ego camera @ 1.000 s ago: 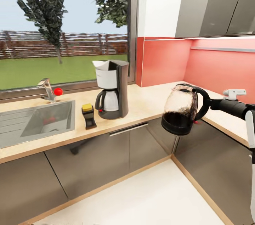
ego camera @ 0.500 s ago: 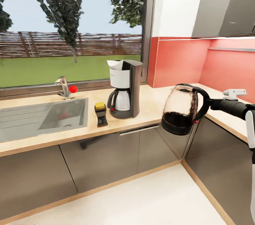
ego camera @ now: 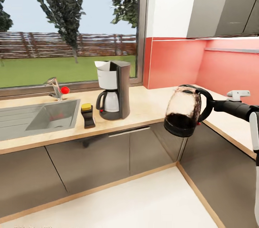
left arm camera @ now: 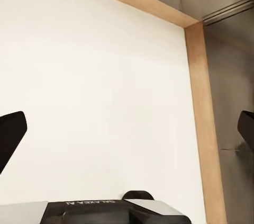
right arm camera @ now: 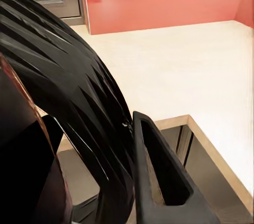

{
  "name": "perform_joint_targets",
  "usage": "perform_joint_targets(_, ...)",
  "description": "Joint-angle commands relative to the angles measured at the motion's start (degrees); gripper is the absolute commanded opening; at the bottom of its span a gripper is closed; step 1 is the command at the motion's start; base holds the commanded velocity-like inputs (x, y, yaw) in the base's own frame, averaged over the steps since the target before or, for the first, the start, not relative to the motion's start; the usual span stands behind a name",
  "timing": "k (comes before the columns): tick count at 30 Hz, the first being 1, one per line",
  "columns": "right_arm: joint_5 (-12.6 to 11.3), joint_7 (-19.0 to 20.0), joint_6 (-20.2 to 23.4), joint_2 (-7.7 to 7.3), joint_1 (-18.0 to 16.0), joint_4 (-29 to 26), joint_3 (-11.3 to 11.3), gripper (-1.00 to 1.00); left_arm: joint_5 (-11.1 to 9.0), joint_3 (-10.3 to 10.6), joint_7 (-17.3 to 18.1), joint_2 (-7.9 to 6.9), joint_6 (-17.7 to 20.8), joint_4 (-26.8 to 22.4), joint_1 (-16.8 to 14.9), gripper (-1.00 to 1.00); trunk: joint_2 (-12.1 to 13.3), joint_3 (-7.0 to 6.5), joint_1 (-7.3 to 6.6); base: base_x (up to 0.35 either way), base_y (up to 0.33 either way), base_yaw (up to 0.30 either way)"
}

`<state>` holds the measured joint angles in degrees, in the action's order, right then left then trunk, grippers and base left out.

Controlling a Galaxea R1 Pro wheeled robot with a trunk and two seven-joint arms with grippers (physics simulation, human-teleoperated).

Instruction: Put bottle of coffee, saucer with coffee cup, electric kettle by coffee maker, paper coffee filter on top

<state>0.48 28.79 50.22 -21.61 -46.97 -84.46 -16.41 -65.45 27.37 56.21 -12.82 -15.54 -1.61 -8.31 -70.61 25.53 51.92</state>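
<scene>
At centre left a bottle (ego camera: 87, 114) stands on the bench (ego camera: 151, 104), just left of the coffee maker (ego camera: 113, 89), a filter (ego camera: 103, 65) on its top. At right the right pincer (ego camera: 208, 105) is clamped on the kettle (ego camera: 182, 111) handle, kettle in mid-air off the bench edge. The left pincer (left arm camera: 127, 134) gapes wide, empty, over the floor (left arm camera: 95, 91).

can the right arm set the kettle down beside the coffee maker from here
Probably yes: the right gripper holds the electric kettle by its handle in front of the kitchen countertop, and the stretch right of the coffee maker looks bare.
</scene>
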Motion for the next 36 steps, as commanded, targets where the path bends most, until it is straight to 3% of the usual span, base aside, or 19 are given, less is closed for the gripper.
perform_joint_targets(1, -0.22, 0.3, 0.31, -0.01, -0.05, -0.05, -0.07, -1.0, -0.38, 0.49, 0.11, -0.01, -0.35, 0.02, -0.04, 1.0, -0.04, 0.06, 0.0, 0.0, -0.308, 0.071)
perform_joint_targets(10, -0.26, 0.3, 0.31, -0.01, -0.05, -0.03, -0.08, -1.0, -0.38, 0.5, 0.12, -0.01, -0.37, 0.02, -0.03, 1.0, -0.04, 0.06, 0.0, 0.0, -0.259, 0.183)
perform_joint_targets(26, -0.31, 0.3, 0.31, -0.01, -0.05, -0.09, -0.12, -1.0, -0.38, 0.4, 0.12, -0.01, -0.34, 0.02, -0.01, 1.0, -0.04, 0.06, 0.0, 0.0, -0.01, 0.016)
perform_joint_targets(36, -0.62, 0.4, 0.31, -0.08, -0.05, -0.37, -0.2, -1.0, -0.38, 0.4, 0.12, -0.01, -0.31, 0.02, -0.03, 1.0, -0.04, 0.06, 0.0, 0.0, 0.0, 0.245)
